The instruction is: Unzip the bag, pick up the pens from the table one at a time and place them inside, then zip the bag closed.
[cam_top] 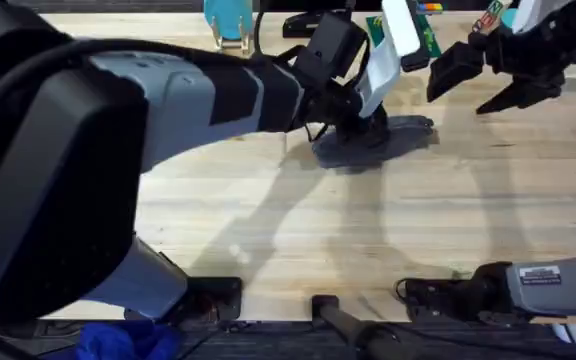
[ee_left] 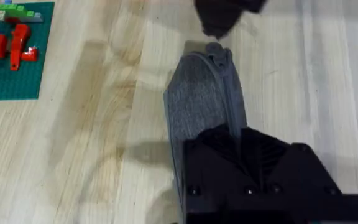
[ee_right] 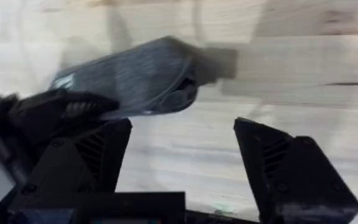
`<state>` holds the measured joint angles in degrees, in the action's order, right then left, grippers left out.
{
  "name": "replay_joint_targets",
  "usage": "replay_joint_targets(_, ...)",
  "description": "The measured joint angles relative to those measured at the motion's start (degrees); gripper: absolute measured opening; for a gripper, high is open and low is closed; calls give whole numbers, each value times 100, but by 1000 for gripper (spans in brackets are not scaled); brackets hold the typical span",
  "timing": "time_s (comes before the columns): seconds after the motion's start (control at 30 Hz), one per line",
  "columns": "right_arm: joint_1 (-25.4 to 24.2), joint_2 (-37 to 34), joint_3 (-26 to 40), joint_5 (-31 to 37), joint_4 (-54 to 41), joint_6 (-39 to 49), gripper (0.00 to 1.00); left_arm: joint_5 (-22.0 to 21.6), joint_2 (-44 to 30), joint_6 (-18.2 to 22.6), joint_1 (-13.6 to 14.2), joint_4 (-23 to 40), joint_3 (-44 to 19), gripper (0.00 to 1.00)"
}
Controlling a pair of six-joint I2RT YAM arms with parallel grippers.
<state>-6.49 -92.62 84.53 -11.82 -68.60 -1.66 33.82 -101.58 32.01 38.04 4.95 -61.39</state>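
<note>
On table [cam_top: 268, 215]: one bag [cam_top: 373, 140], two grippers.

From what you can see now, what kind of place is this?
Probably a robot lab workbench: a light wooden table, a grey pencil bag being worked on, and a green brick plate with toy blocks.

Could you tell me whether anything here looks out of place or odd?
Nothing stands out. The bag lies flat on the table, zipper closed as far as visible, with the left end effector closed on its middle. The right end effector hangs open beside one end of the bag. No spill or damage visible.
</note>
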Motion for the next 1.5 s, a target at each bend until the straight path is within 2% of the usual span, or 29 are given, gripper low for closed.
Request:
replay_joint_targets(0.17,-366,0,0,-798,-221,376,998,2,0,-7,-11,0,0,42)
replay_joint_targets(0.33,-1099,-1,0,-1717,-553,894,998,2,0,-7,-15,-2,0,43)
replay_joint_targets(0.5,-1721,0,0,-2760,-1115,1915,997,2,0,-7,-15,-2,0,42)
replay_joint_targets(0.63,-1968,0,0,-3274,-1388,2662,997,2,0,-7,-15,-2,-1,42)
replay_joint_targets(0.83,-2031,-2,-21,-3549,-1622,3391,996,2,0,-7,-22,-9,0,42)
replay_joint_targets(1.03,-2031,-224,-383,-3620,-1576,3866,996,2,0,-9,-26,-7,0,42)
replay_joint_targets(1.5,-2029,-516,-1043,-3623,-528,4049,996,4,0,-58,-26,-7,0,42)
